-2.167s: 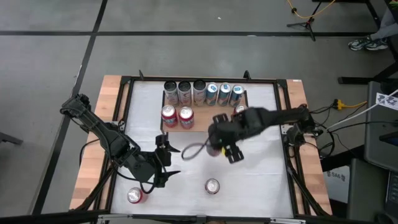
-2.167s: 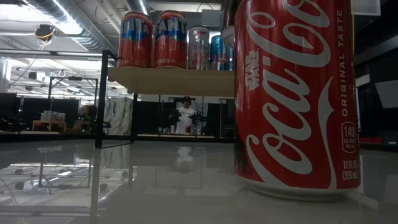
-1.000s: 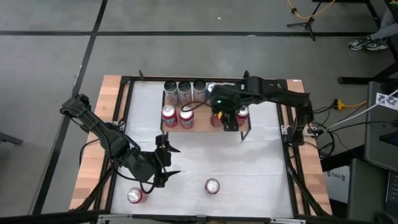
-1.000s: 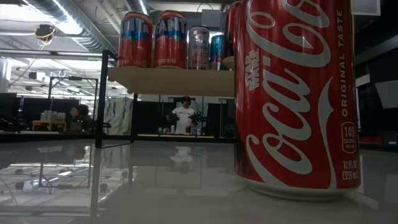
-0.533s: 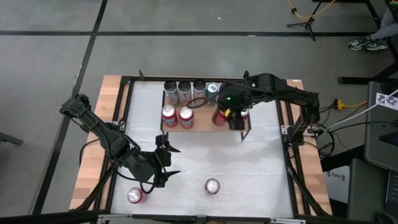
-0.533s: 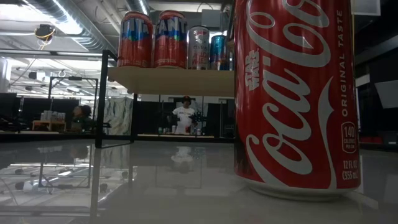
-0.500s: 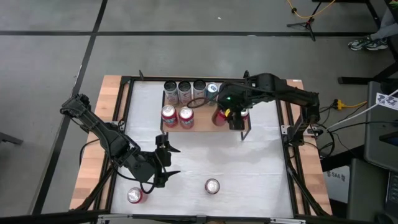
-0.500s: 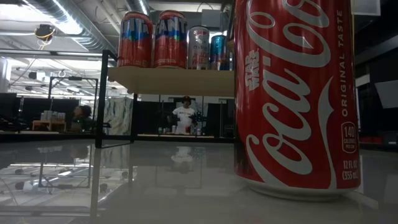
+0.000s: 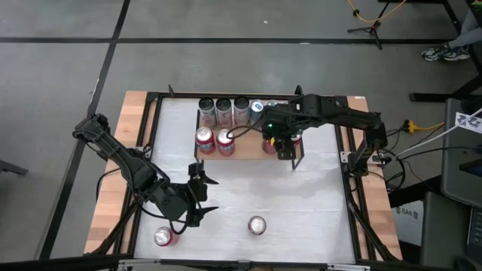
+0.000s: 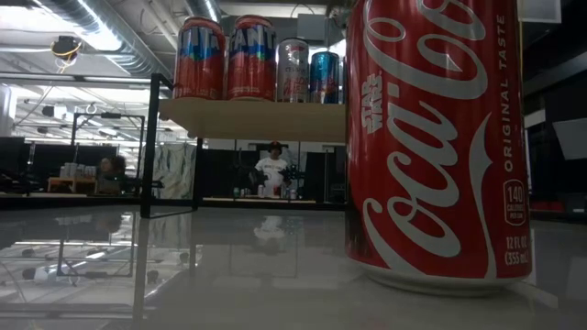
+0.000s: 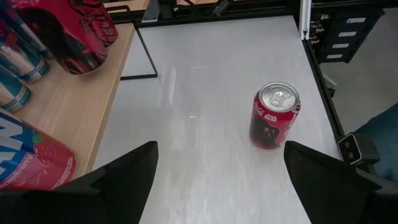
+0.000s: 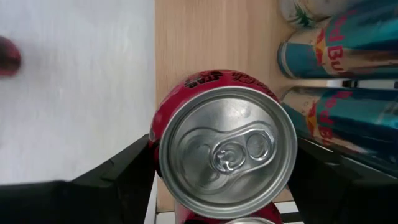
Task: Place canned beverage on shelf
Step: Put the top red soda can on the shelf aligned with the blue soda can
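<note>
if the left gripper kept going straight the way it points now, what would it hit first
Probably the red cola can standing on the white table; it lies ahead between the left gripper's open fingers, though depth is hard to judge.

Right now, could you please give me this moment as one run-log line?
right end effector: gripping red can over shelf | left end effector: open, idle | two cans on table

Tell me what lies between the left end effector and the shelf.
Only bare white tabletop, as the high view shows. The left end effector hangs open near the table's front; the shelf stands farther back, with no can between them.
</note>
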